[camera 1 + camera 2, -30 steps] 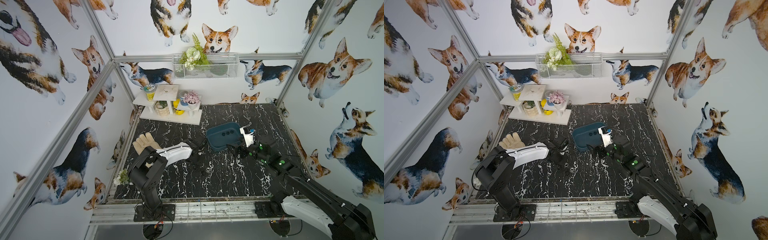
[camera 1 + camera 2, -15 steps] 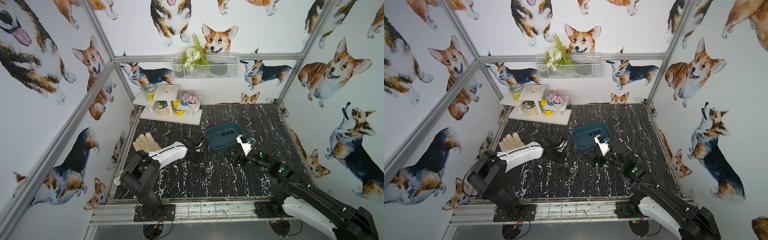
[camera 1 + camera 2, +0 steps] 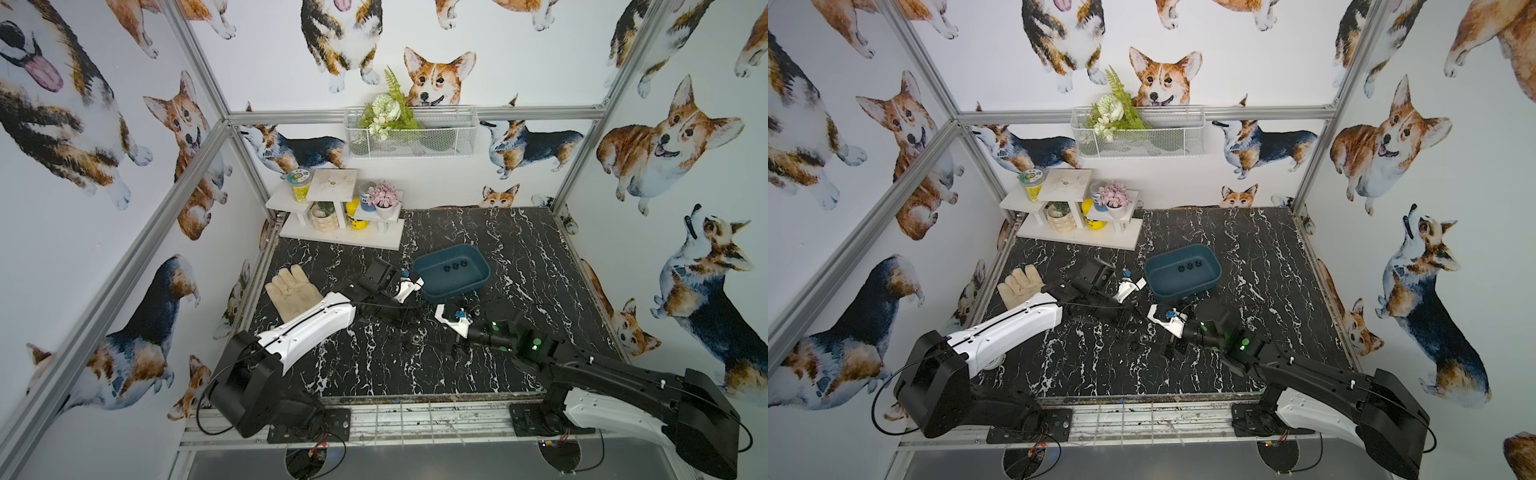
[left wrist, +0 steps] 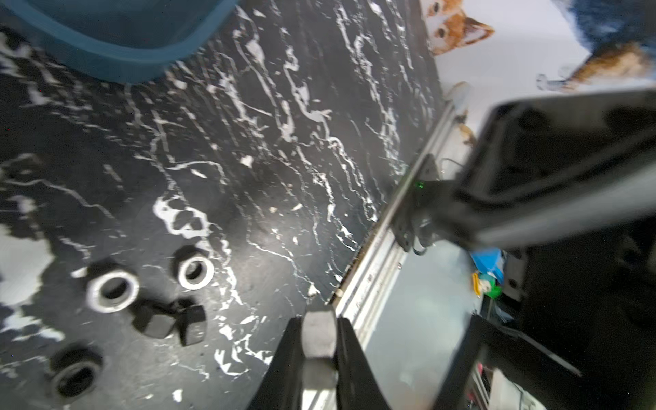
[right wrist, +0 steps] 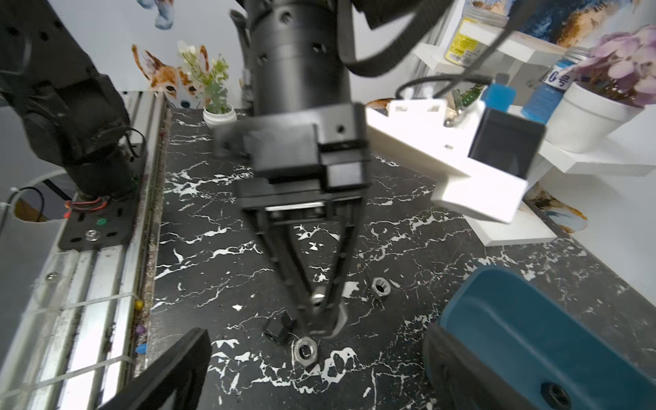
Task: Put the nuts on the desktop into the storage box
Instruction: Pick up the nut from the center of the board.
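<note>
- Jaws-wise, left jaws pinch one silver nut [image 4: 318, 340] near the surface [image 4: 284, 142]
- loose nuts [image 4: 113, 289] lie on it right beside
- right jaws gape wide open, nothing in them
- box [image 3: 440, 286] sits just behind, three dark nuts [image 3: 456, 266] inside

Left gripper [image 4: 318, 322], its two black fingers [image 4: 284, 358] pressed against the sides of a dull grey metal hex nut [image 4: 318, 346]. On the black white-veined marble desktop [image 4: 269, 142] lie two shiny silver hex nuts [image 4: 113, 290] [image 4: 193, 271], flat, with two dark hex nuts [image 4: 154, 321] [image 4: 191, 324] touching each other beside them, and a further dark ring-like nut [image 4: 75, 371] nearby. A rounded corner of the teal-blue plastic storage box [image 4: 117, 53] shows well apart from the loose nuts. An aluminium rail [image 4: 376, 262] borders the desktop. A blurred black arm link [image 4: 568, 159] crosses before it.
</note>
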Robot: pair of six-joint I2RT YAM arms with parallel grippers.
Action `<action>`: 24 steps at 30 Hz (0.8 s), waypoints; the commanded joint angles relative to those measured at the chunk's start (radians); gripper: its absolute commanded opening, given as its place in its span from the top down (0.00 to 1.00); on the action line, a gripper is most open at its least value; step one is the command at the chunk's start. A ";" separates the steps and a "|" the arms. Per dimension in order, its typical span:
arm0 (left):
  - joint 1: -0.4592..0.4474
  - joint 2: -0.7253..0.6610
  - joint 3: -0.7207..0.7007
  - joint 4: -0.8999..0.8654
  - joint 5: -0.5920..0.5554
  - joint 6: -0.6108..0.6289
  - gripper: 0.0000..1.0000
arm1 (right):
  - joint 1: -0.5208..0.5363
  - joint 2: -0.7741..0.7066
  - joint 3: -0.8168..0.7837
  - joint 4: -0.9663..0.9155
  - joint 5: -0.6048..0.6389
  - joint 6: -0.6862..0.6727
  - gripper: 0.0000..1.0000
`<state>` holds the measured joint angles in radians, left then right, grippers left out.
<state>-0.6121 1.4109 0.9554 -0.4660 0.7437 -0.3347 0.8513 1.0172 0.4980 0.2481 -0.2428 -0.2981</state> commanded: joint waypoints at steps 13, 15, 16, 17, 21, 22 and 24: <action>-0.024 -0.012 -0.021 0.063 0.163 0.017 0.91 | 0.026 0.075 0.079 -0.102 0.007 -0.087 0.45; -0.025 -0.010 -0.021 0.068 0.173 0.017 0.90 | 0.026 0.081 0.091 -0.124 0.001 -0.107 0.54; -0.025 -0.010 -0.023 0.074 0.175 0.017 0.90 | 0.026 0.085 0.095 -0.133 0.002 -0.119 0.58; -0.024 -0.007 -0.021 0.073 0.174 0.018 0.90 | 0.026 0.084 0.096 -0.134 0.012 -0.125 0.61; -0.024 0.003 -0.016 0.068 0.180 0.012 0.88 | 0.026 0.076 0.100 -0.135 0.033 -0.136 0.76; -0.023 0.003 -0.021 0.078 0.187 0.007 0.87 | 0.026 0.071 0.097 -0.130 0.035 -0.142 0.80; -0.024 0.002 -0.020 0.080 0.194 0.006 0.84 | 0.026 0.058 0.084 -0.117 0.058 -0.150 0.84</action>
<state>-0.6338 1.4132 0.9318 -0.3977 0.8654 -0.3431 0.8768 1.0863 0.5842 0.0925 -0.2405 -0.4282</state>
